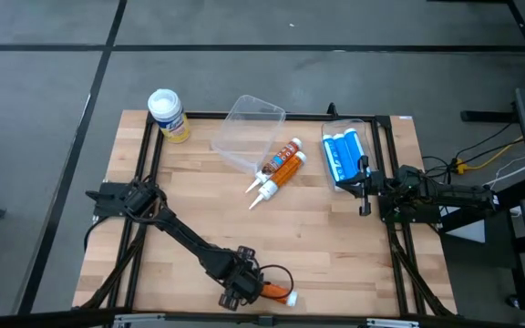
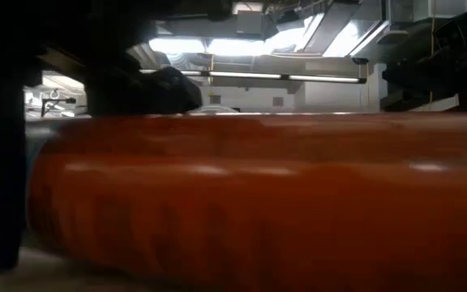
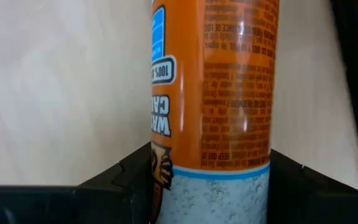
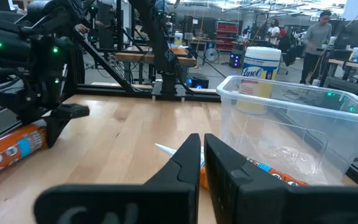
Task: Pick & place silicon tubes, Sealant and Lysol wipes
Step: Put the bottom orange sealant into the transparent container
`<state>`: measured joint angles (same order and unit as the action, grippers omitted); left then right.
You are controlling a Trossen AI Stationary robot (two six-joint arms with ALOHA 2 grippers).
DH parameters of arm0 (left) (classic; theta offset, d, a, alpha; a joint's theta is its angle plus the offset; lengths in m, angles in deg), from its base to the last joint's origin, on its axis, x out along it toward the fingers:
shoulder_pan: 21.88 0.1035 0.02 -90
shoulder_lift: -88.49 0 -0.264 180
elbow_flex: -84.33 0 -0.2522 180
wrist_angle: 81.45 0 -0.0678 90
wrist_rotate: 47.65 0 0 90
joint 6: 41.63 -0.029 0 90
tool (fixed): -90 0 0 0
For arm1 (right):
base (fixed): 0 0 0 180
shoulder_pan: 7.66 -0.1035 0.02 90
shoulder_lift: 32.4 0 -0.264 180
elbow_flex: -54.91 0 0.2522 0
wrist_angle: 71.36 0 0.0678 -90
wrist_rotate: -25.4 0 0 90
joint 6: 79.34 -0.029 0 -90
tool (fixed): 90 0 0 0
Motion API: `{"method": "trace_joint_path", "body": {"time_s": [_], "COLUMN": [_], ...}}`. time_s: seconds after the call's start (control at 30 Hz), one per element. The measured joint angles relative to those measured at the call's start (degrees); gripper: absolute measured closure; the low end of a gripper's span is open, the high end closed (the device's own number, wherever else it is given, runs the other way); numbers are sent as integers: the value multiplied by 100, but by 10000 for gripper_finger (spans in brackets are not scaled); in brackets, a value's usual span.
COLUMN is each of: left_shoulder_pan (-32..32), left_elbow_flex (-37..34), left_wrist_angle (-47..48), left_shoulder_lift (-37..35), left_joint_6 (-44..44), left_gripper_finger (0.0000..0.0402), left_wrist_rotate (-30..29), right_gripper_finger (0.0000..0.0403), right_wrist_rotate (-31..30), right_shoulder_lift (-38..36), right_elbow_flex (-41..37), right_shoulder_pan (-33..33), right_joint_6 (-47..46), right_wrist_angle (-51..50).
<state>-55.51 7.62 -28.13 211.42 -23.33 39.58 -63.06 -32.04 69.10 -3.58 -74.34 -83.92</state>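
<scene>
My left gripper [image 1: 240, 284] is near the table's near edge, shut on an orange tube [image 1: 276, 293] whose white tip [image 1: 290, 297] points toward the table's right. The tube fills the low view [image 2: 258, 195]. Two more orange tubes [image 1: 279, 170] lie on the table beside a clear plastic container [image 1: 247, 132]. The yellow Lysol wipes canister [image 1: 168, 115] stands upright at the far left. A blue pack [image 1: 344, 157] lies at the far right. My right gripper [image 1: 365, 189] is shut and empty beside the blue pack. My left gripper pinches the orange tube's round body [image 3: 160, 168] between its two fingers [image 3: 126, 177], one on each side. The fingers come from above and lie across the tube. Most of the tube sticks out toward the table's right. I cannot tell whether it is lifted off the table.
The clear container [image 4: 291, 124] lies tilted at the far middle, with the two tubes at its near side. Bare wood lies between them and my left gripper. Black frame rails [image 1: 144, 173] run along the table's left and right sides. People stand in the room beyond [image 4: 319, 31].
</scene>
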Motion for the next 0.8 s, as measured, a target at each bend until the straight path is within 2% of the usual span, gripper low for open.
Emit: {"method": "trace_joint_path", "body": {"time_s": [0.47, 0.8], "left_shoulder_pan": [-2, -7], "left_elbow_flex": [0, -9], "left_wrist_angle": [815, 840], "left_shoulder_lift": [-812, -1771], "left_joint_6": [-46, -11], "left_gripper_finger": [195, 195], "left_wrist_rotate": [-701, -1283], "right_gripper_finger": [378, 378], "right_wrist_rotate": [0, 0], "right_shoulder_lift": [-1, -1], "right_elbow_flex": [0, 0], "right_shoulder_pan": [0, 0], "right_joint_6": [0, 0], "right_wrist_angle": [1, 1]}}
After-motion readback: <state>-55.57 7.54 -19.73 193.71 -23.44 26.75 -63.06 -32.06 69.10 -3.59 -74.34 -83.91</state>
